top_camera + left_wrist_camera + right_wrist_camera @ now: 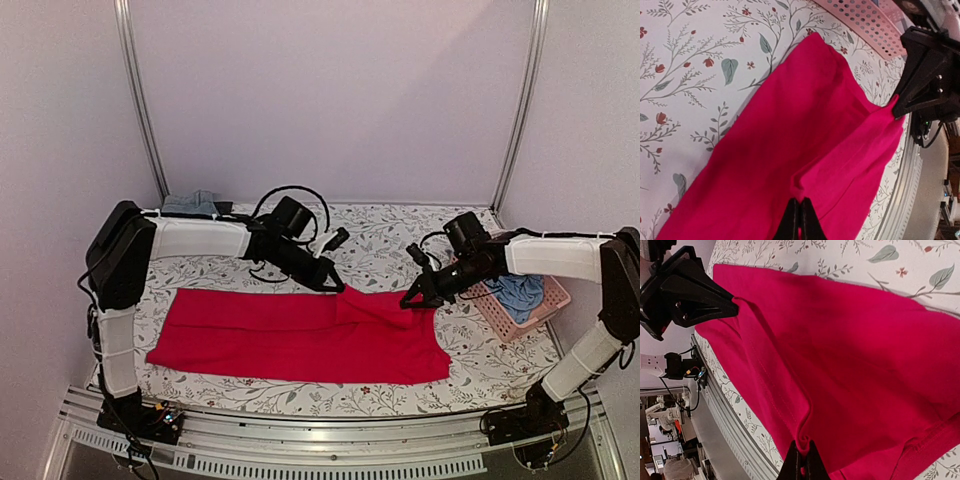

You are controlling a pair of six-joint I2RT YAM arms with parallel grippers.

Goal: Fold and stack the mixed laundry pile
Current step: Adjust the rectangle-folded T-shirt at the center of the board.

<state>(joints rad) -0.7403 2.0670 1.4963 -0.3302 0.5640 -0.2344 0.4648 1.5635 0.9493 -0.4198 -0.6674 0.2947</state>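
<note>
The bright red garment (290, 335) lies spread flat across the floral tablecloth, with a fold of its right part pulled up into a ridge. My left gripper (338, 288) is shut on a pinch of that fold; in the left wrist view its tips (800, 201) clamp a fold of red cloth (805, 125). My right gripper (408, 300) is shut on the same fold further right, and a bunched fold of red cloth (865, 365) sits between its tips (803, 445). The light blue shirt (518, 292) lies crumpled in the pink basket.
The pink slatted basket (552, 305) stands at the right table edge, beneath my right arm. A grey-blue cloth (192, 203) lies at the back left corner. The metal table rail (330, 450) runs along the near edge.
</note>
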